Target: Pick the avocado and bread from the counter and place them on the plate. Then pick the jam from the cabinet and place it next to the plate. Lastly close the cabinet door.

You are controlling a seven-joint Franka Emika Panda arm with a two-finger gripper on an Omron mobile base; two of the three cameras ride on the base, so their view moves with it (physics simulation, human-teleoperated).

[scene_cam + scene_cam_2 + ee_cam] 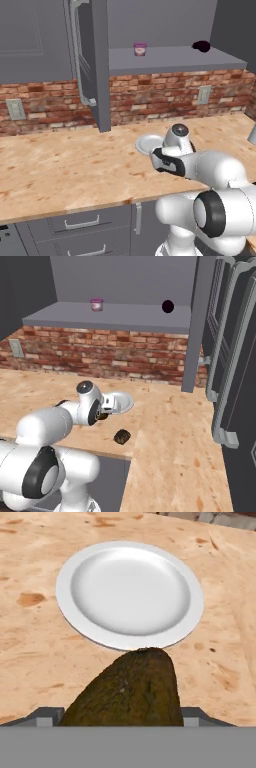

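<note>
My claw (125, 722) is clamped on the avocado (127, 689), held above the counter (35, 642); the empty plate (65, 592) lies just ahead along my approach axis; the bread (121, 436) sits on the counter nearby.

Even, soft rendered light, faint shadows, sharp focus, no glare.
</note>
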